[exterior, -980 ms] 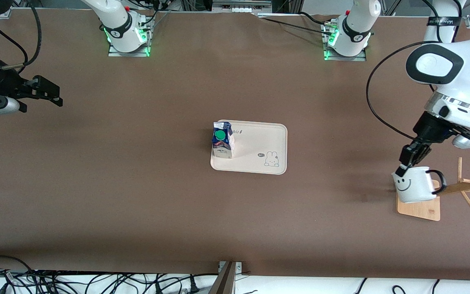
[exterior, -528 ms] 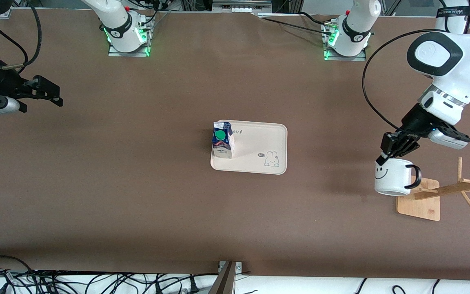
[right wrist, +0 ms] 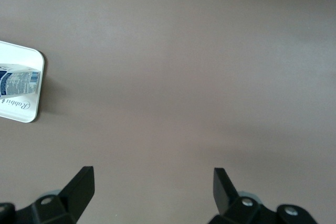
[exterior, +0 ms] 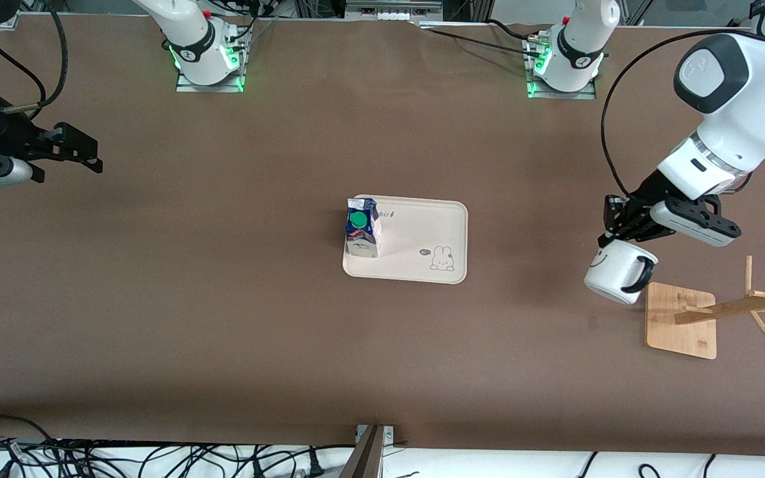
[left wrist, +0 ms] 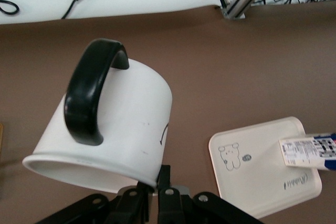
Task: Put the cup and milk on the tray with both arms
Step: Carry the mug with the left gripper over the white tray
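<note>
Your left gripper (exterior: 611, 234) has its jaws clamped on the rim of the cup (exterior: 617, 272), tilted in the air over bare worktop (exterior: 223, 318) just beside the wooden rack (exterior: 684, 320). Wide brown worktop lies between cup and tray (exterior: 422, 232). The milk (exterior: 362, 229) stands on the tray's edge toward the right arm's end. Your right gripper (exterior: 84, 149) waits, jaws spread wide, holding nothing. Only the left wrist view shows the cup's black handle (left wrist: 86, 98) close.

Left pincer (exterior: 611, 234) grips the tilted cup (exterior: 618, 272); milk (exterior: 362, 232) stands on tray (exterior: 422, 239).
</note>
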Robot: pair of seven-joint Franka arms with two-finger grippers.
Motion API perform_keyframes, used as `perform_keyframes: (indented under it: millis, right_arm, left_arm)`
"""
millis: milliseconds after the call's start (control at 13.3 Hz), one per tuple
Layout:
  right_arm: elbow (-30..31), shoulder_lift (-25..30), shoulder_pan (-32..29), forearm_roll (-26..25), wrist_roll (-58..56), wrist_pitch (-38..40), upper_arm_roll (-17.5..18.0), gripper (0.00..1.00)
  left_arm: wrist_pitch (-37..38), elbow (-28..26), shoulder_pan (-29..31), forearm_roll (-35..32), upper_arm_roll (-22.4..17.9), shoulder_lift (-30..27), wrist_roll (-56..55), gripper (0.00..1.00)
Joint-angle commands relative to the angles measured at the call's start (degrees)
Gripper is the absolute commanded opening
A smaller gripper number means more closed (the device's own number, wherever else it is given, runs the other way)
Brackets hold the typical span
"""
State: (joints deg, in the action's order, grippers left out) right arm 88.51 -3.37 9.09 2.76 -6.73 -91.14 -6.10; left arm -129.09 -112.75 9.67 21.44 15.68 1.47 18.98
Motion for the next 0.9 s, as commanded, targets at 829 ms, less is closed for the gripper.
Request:
perform_keyframes:
  millis: [829]
  right_arm:
    - [-0.7, -0.15, -0.13, 1.11, 0.58, 0.87, -0.05, 1.0]
  left_arm:
    - [22.63, 20.16, -18.44, -17.22, 3.31, 19.86, -25.5, 0.0]
